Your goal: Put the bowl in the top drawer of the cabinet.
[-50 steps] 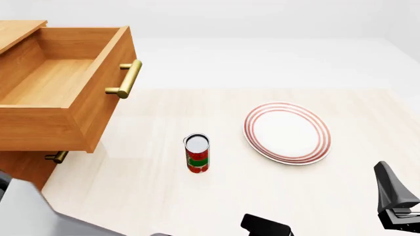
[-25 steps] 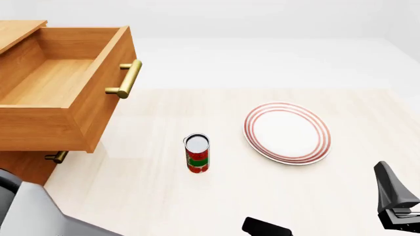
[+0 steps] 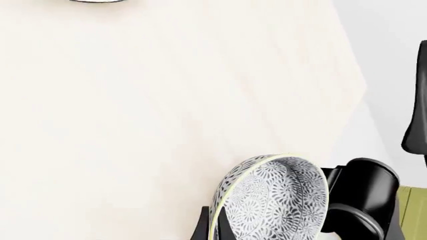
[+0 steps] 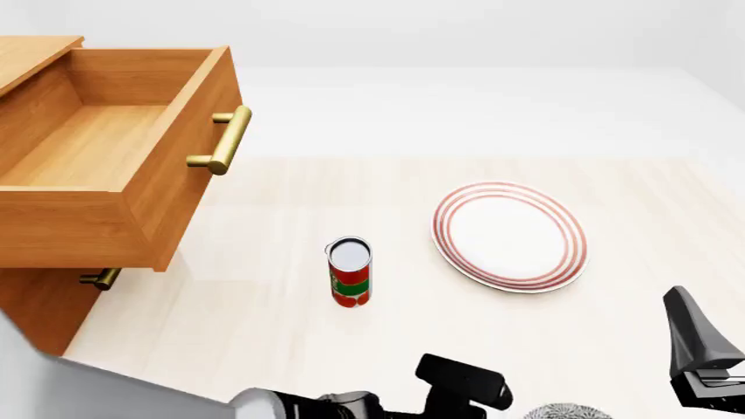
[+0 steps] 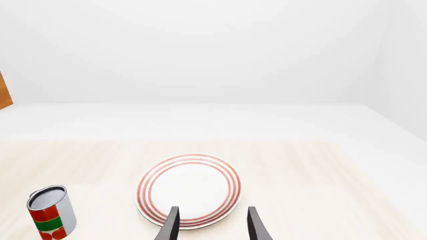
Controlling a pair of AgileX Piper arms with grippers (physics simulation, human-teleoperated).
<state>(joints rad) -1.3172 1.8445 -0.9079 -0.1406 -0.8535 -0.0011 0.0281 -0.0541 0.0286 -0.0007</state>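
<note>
The bowl [image 3: 273, 200], white with a dense grey-blue leafy pattern, is tilted on its side in the left wrist view. My left gripper [image 3: 213, 227] is shut on its rim. In the front view only the bowl's edge [image 4: 567, 412] shows at the bottom, beside the left gripper [image 4: 466, 386]. The cabinet [image 4: 35, 305] stands at the far left, and its top drawer [image 4: 174, 192] is pulled out and holds nothing. My right gripper [image 5: 212, 227] is open with nothing between its fingers, low at the right edge [image 4: 702, 353] in the front view.
A red and green can [image 4: 349, 272] stands upright mid-table. A flat plate with red rings [image 4: 509, 236] lies to its right, just ahead of the right gripper. The lower drawer's small brass handle [image 4: 101, 279] shows under the open drawer.
The left arm has swung in along the bottom edge toward the middle. Its gripper has risen a little, and the bowl's edge has come into the front view. The right arm is still.
</note>
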